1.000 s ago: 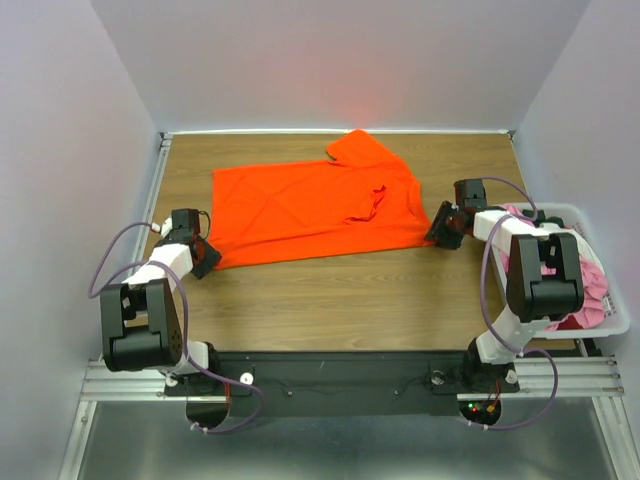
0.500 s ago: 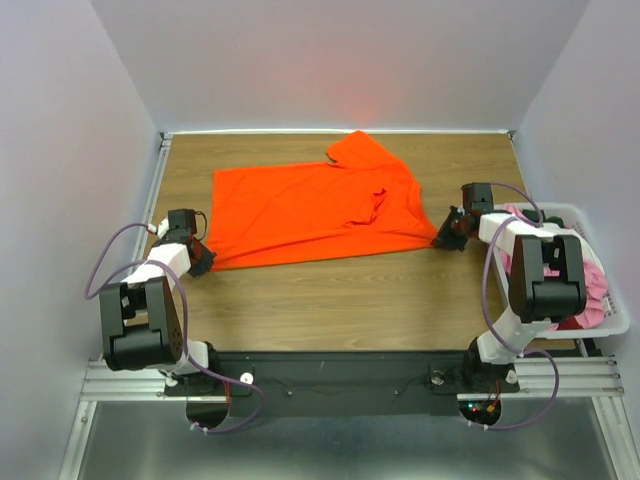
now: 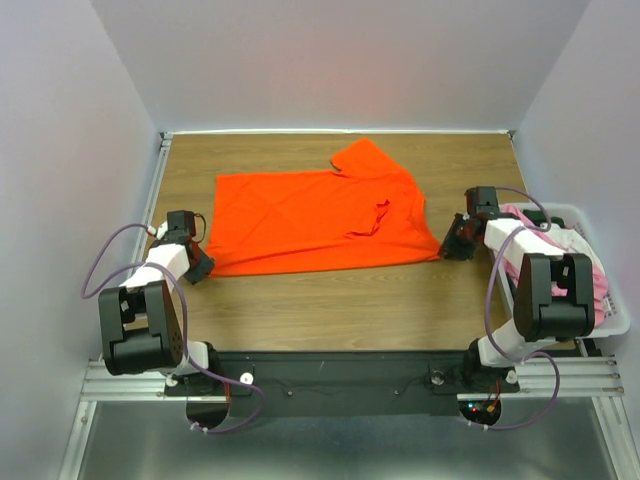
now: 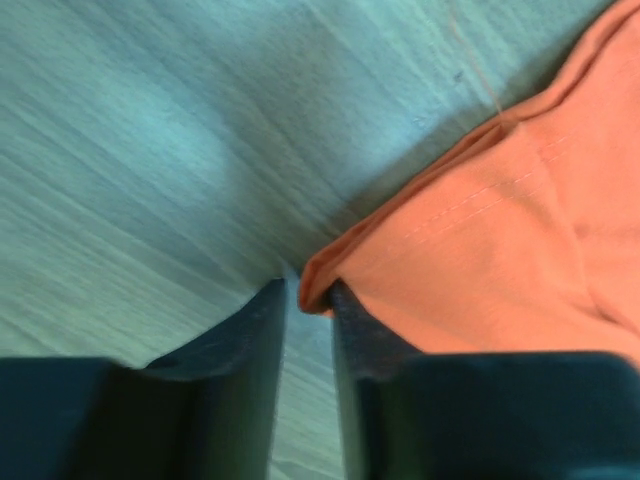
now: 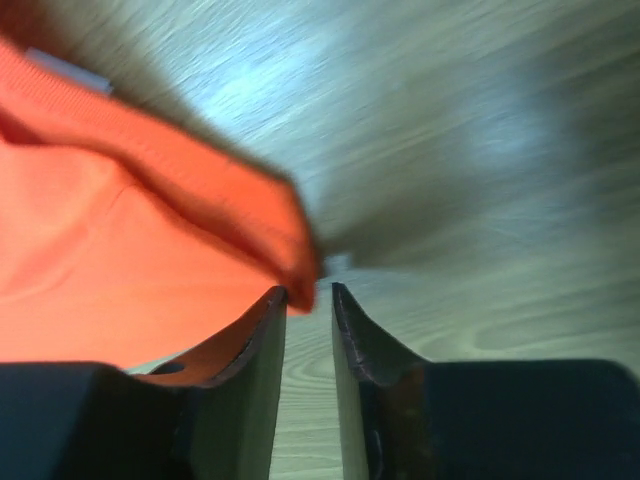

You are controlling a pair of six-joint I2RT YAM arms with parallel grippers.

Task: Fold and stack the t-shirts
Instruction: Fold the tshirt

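At the left side of the wooden table (image 3: 330, 300), the left gripper (image 4: 308, 290) stands low over the wood with its jaws a narrow slit apart. The near-left corner of the orange t-shirt (image 4: 480, 250) pokes into the mouth of that gap and touches one finger, but is not clamped. Across the table, the right gripper (image 5: 308, 292) is likewise parted by a slim gap, and the shirt's near-right corner lies at the tip of its left finger, blurred in the wrist view. Between the two arms the shirt lies spread mostly flat on the far half of the table, one sleeve reaching towards the back wall and a small wrinkle showing right of centre. Bare wood runs from its near edge down to the arm bases. Just beside the right arm, at the table's right edge, a white plastic bin (image 3: 622, 318) holds crumpled pink cloth (image 3: 598, 280).
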